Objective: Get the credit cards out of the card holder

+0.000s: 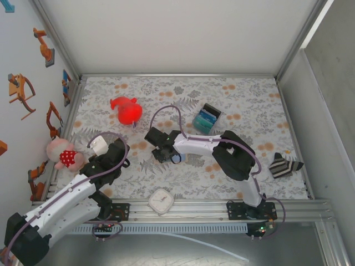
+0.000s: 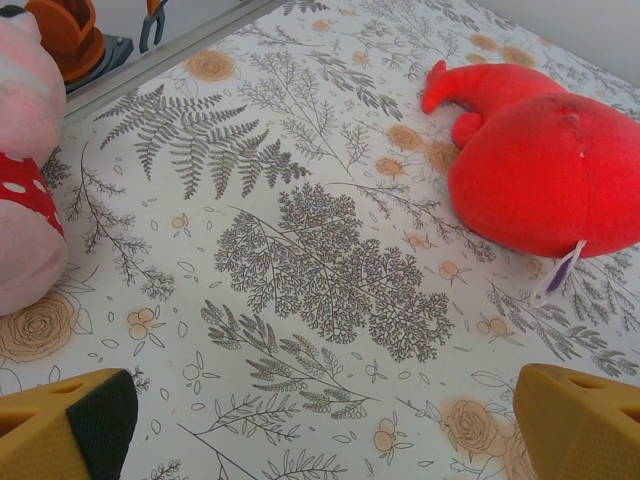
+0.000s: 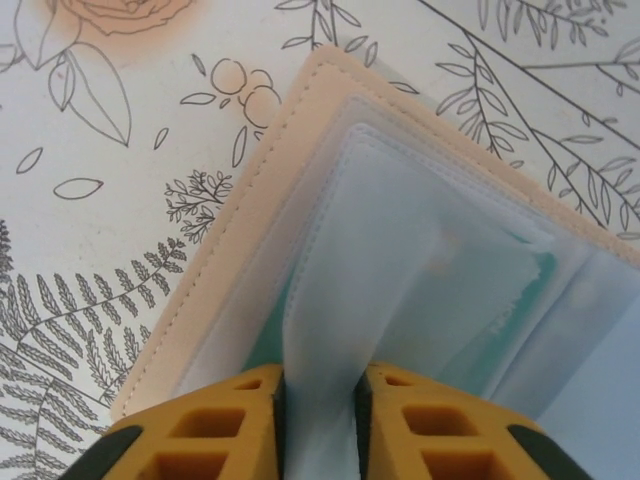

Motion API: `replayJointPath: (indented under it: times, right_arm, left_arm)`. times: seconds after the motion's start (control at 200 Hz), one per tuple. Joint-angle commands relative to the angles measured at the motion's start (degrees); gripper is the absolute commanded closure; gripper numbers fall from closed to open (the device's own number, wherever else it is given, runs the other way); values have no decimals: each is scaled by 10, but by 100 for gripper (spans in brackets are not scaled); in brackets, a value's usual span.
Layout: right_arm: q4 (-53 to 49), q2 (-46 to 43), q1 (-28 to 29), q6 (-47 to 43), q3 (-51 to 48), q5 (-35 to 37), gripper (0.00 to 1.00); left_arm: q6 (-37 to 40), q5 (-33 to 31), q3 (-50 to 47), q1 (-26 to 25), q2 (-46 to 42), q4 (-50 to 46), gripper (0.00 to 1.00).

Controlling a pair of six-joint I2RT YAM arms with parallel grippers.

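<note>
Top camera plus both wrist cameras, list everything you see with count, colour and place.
mat: one, floral print, covering the table
card holder: one, tan with clear sleeves, open, mat centre
credit card: at least one, teal, inside a sleeve
block: one, blue and teal with black edge, far centre
red plush toy: one, red, far left
pink plush toy: one, pink and red, left edge
striped item: one, black and white, right edge
clock: one, white, near edge
left tool: one, yellow fingers, open, above the mat's left side
right tool: one, yellow fingers, closing on a card holder sleeve
</note>
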Motion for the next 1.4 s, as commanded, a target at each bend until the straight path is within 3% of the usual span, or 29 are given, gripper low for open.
replayJointPath:
  times: [0.0, 0.22, 0.416, 0.801, 1.052, 1.392]
  right_arm:
    - [-12, -4, -10, 8, -20, 16, 83]
    - [6, -32, -11, 12, -17, 27, 94]
    - [8, -56, -11, 18, -18, 45, 95]
    - [6, -96, -22, 45, -54, 69, 93]
    - [11, -115, -34, 68, -83, 75, 85]
    - [36, -156, -65, 87, -139, 68, 81]
  left_arm:
    - [-12, -13, 0, 4, -9, -21, 3]
    - [4, -13, 4, 4, -14, -16, 3]
    - [50, 0, 11, 4, -6, 12, 3]
    - [158, 95, 31, 4, 31, 102, 3]
    - [213, 180, 63, -2, 94, 144, 3]
    - [232, 177, 99, -65, 205, 165, 3]
